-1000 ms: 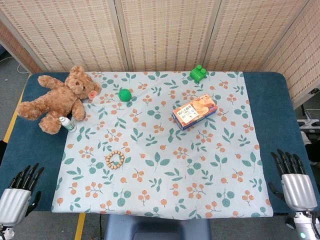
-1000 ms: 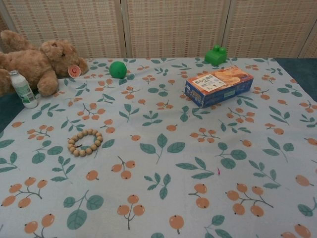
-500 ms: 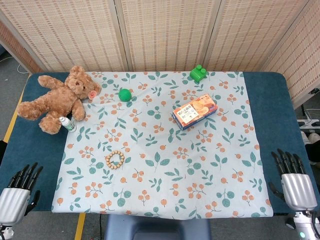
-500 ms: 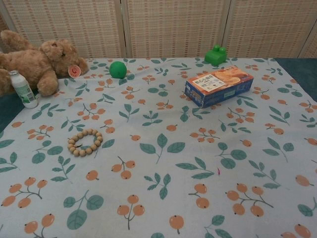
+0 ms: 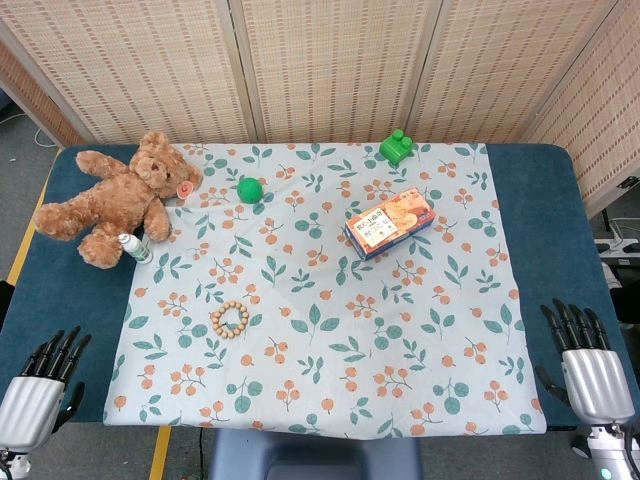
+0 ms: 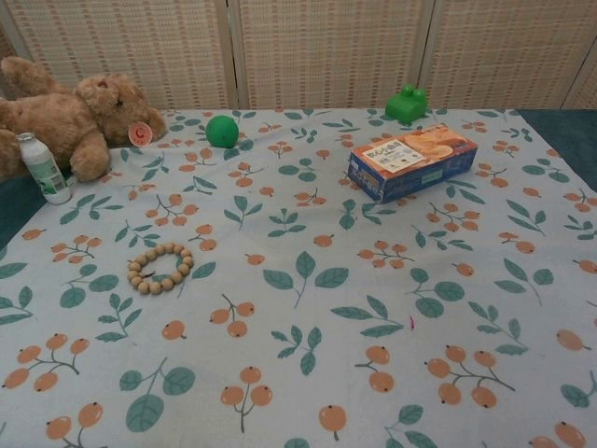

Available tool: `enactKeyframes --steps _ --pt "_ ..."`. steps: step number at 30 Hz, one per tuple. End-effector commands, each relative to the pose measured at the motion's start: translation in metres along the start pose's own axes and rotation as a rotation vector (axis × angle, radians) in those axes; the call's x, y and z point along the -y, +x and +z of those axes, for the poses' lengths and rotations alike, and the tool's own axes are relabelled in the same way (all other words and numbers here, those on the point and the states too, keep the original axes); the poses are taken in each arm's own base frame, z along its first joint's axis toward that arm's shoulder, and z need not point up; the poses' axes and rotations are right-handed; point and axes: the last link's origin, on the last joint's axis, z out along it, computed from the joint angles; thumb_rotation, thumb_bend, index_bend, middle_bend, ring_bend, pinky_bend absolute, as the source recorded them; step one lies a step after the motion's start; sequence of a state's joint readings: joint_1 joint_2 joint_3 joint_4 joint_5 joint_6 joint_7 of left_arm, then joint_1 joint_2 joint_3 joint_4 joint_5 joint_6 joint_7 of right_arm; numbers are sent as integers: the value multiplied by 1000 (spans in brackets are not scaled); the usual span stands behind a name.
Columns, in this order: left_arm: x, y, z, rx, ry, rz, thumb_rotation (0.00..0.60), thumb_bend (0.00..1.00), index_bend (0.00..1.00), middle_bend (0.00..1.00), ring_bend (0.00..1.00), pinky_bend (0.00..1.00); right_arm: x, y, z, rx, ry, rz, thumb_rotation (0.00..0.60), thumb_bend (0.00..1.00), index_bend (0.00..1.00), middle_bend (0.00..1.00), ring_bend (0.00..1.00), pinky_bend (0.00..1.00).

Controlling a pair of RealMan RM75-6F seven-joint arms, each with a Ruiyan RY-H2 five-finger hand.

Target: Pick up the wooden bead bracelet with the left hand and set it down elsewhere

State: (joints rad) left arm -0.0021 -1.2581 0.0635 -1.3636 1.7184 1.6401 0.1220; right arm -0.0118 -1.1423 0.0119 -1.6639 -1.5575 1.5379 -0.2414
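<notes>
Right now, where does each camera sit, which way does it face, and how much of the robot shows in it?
Head view: high above the near edge, looking steeply down on the whole table; the left hand and right hand show at the bottom corners, both empty, fingers apart.
Chest view: lower, looking forward across the cloth towards the screen; none of the robot shows.
Shared: wooden bead bracelet, teddy bear, small bottle, green ball, snack box, green block.

Round wooden bead bracelet (image 6: 160, 268) flat on leaf-and-berry print cloth (image 6: 308, 308), brown plush teddy bear (image 6: 70, 117) far left w/ small white bottle (image 6: 42, 168) beside it, green ball (image 6: 222, 131), green toy block (image 6: 407, 103), orange-and-blue biscuit box (image 6: 411, 161) centre-right.
</notes>
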Motion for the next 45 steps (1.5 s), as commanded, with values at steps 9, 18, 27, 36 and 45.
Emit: enactKeyframes --steps 9,18,27,36,45 --pt "-1 -2 5 5 -7 2 600 549 0 0 0 183 -2 0 -3 2 -11 -12 600 204 0 0 0 0" --pt "0 0 5 -12 8 10 600 546 0 0 0 182 0 4 -2 -47 16 2 600 203 0 0 0 0" --pt "-1 -5 1 140 26 -38 600 547 0 27 48 189 2 -14 3 122 -24 -34 600 204 0 0 0 0" --pt "-1 7 0 -60 24 16 600 546 0 0 0 177 10 -3 -4 -18 63 35 600 204 0 0 0 0" --pt "-3 8 5 -47 25 32 600 547 0 0 0 179 3 16 -18 5 37 32 600 204 0 0 0 0"
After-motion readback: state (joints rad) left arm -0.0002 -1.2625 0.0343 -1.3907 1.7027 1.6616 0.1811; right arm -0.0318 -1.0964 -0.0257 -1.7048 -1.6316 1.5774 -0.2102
